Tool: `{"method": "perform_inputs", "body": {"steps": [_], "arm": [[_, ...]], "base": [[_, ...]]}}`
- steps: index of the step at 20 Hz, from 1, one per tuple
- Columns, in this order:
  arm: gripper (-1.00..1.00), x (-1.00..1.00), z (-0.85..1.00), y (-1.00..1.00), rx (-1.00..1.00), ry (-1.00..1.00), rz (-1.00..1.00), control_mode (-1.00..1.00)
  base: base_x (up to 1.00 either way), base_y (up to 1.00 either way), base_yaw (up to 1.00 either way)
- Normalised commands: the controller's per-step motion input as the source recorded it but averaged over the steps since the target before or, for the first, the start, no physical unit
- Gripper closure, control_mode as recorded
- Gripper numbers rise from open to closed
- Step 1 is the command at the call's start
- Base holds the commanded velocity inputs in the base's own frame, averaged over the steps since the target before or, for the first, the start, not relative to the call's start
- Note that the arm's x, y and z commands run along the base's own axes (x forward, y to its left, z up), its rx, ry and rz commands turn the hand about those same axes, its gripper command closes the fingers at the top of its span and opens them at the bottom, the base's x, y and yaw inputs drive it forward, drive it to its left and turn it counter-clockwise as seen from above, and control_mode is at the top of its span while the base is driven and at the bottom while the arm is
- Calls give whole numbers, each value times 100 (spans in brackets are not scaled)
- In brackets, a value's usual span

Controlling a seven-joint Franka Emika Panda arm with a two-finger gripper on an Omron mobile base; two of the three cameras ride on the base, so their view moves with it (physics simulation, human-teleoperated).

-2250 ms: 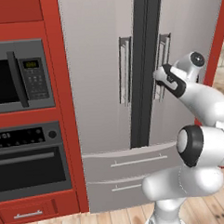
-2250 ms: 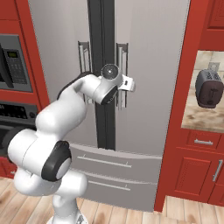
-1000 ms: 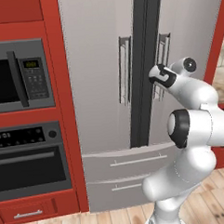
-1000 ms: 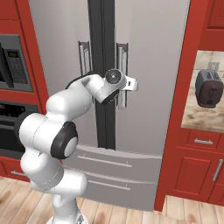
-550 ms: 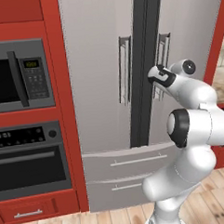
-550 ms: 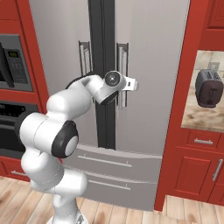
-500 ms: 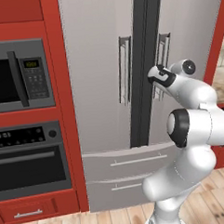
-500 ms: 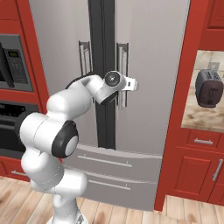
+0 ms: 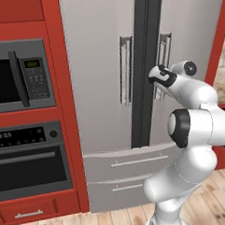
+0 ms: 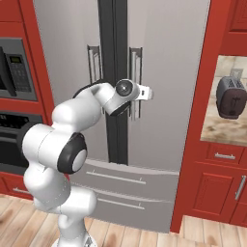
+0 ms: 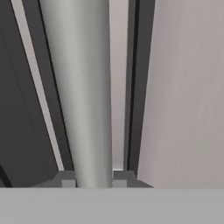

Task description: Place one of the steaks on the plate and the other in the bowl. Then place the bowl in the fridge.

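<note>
No brand or label can be read — the oven's small display digits are too blurred. The tall grey steel-look fridge (image 9: 103, 87) stands shut between red cabinets. The gripper (image 11: 92, 181) is clenched on the fridge's right door's grey vertical bar handle (image 11: 83, 87), which runs from 6 o'clock up to 12 between both finger tips.
</note>
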Motion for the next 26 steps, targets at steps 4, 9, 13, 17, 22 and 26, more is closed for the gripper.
{"method": "perform_inputs", "body": {"steps": [4,9,13,17,22,26], "arm": [[100,-9,-8,-67,0,0,-1,-100],[100,-29,-12,-75,0,0,-1,-100],[100,-32,-14,-71,0,0,-3,-100],[100,-38,-14,-77,0,0,-6,-100],[100,-70,-16,-98,0,0,-8,-100],[100,-86,-17,-100,0,0,-7,-100]], "base": [[0,0,0],[0,0,0],[0,0,0],[0,0,0],[0,0,0],[0,0,0]]}}
